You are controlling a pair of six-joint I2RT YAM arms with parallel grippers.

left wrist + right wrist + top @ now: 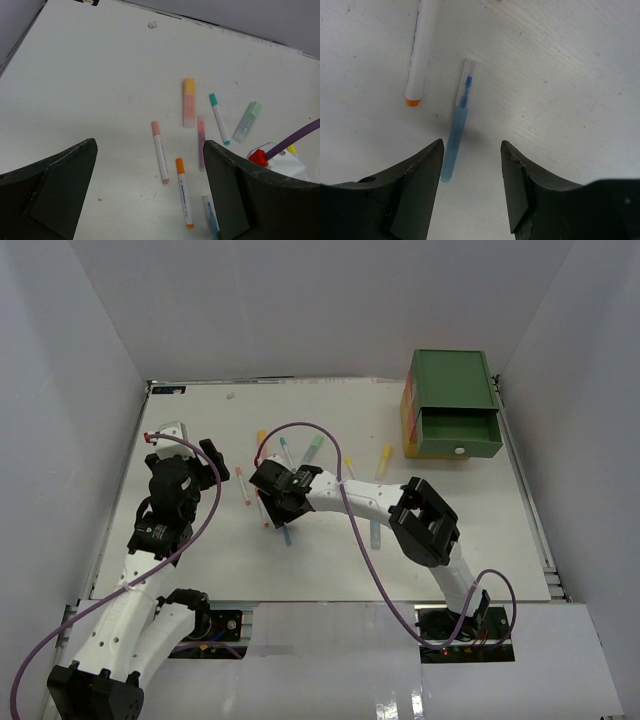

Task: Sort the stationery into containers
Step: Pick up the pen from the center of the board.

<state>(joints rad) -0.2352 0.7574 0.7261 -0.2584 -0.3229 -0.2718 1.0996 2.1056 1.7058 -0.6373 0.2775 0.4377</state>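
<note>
Right gripper (470, 152) half open, nothing held, above blue highlighter (456, 140) lying on table (560, 75). Left gripper (150, 150) likewise released, empty.

A: Top cam, where's it sit?
B: High, above & behind the arm bases (455, 625), which sit at the bottom edge. Looks down & fwd. Whole table (480, 540) in frame, drawers (455, 405) far right. Widest, farthest view.
A: Left wrist?
B: Lower, tilted fwd across the table twd the back wall (240, 12). Left fingers (50, 190) fill the bottom corners.
A: Right wrist?
B: V. close, approx straight down. Right fingers (415, 190) along the bottom, only tabletop beyond.
A: Overlap?
B: Blue highlighter (456, 140) is in all 3: blue highlighter (210, 215) at the left-wrist view's bottom edge, blue highlighter (288, 536) mid-table from the top. Orange-tipped pen (420, 50) beside it shows in both wrist views: orange-tipped pen (183, 197).
</note>
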